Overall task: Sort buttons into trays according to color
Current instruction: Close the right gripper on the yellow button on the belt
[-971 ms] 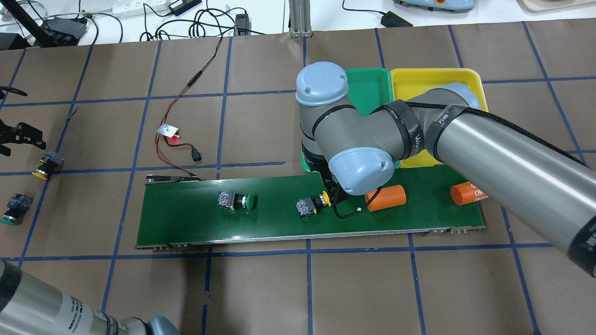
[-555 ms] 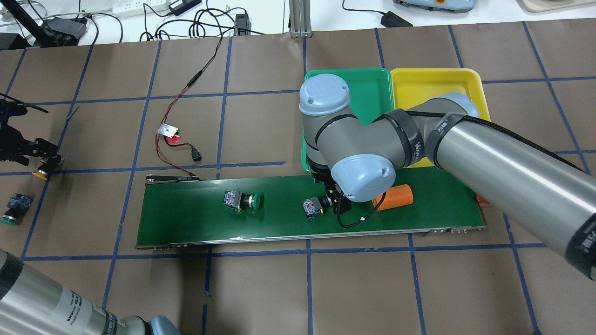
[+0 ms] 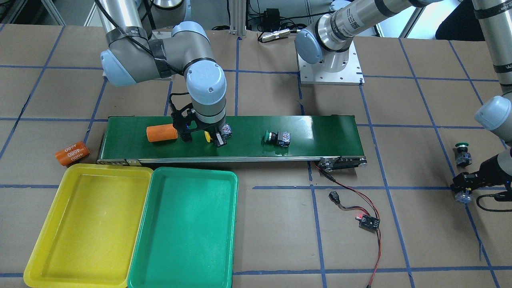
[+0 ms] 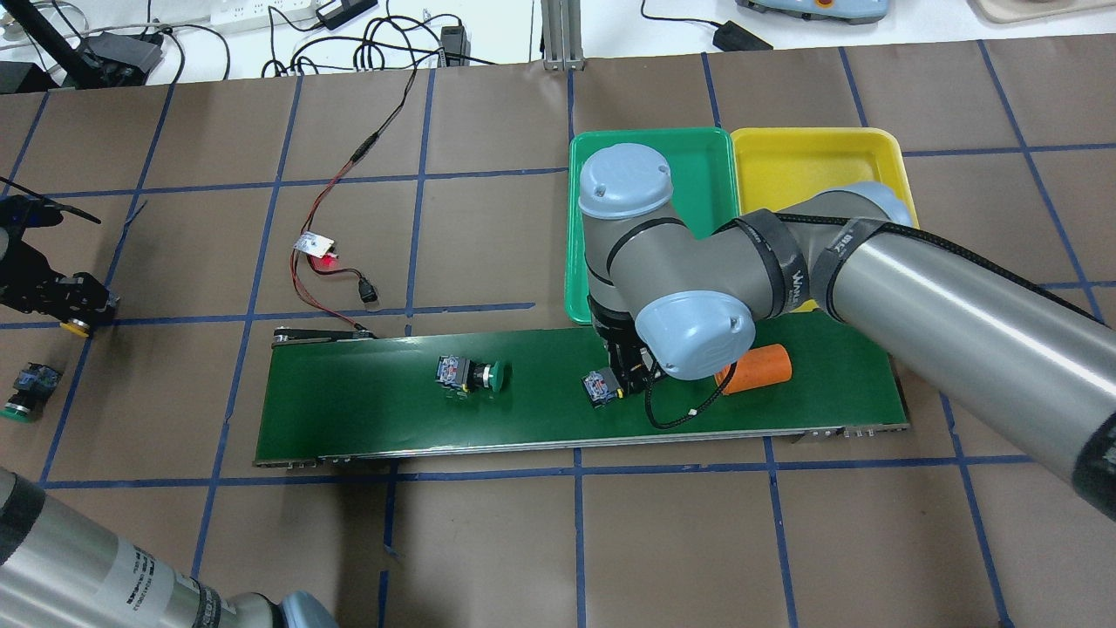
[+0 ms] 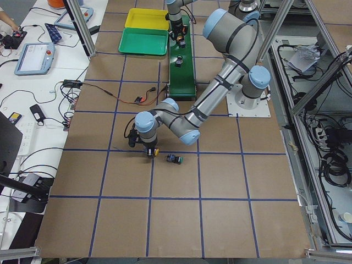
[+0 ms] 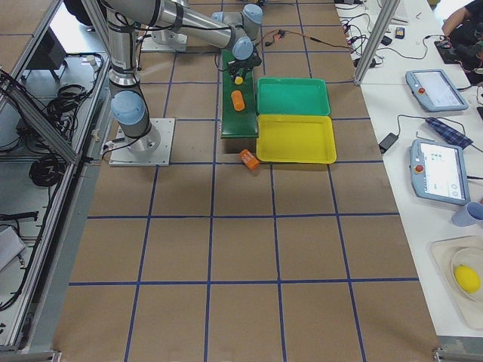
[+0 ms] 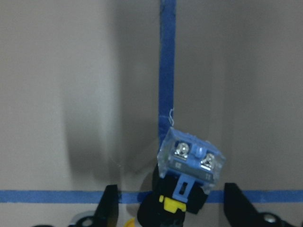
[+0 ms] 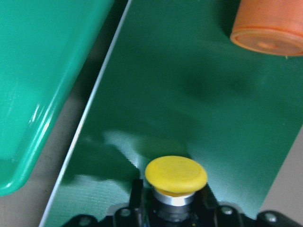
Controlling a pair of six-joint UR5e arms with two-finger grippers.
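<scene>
My right gripper is down on the dark-green belt and closing on a yellow-capped button, whose body still lies on the belt. A green-capped button lies further left on the belt, to the right in the front view. My left gripper is open, with its fingers either side of a second yellow button on the table at the far left. A second green button lies beside it. The green tray and the yellow tray stand side by side behind the belt.
The conveyor belt runs across the table's middle. An orange cylinder lies on it to the right of my right gripper. Another orange cylinder lies on the table off the belt's end. A red-black wire with a small board lies behind the belt.
The belt carried both buttons and the cylinder rightward, and one orange cylinder left the belt's end. My right gripper followed the yellow button. My left gripper moved onto the far-left yellow button.
</scene>
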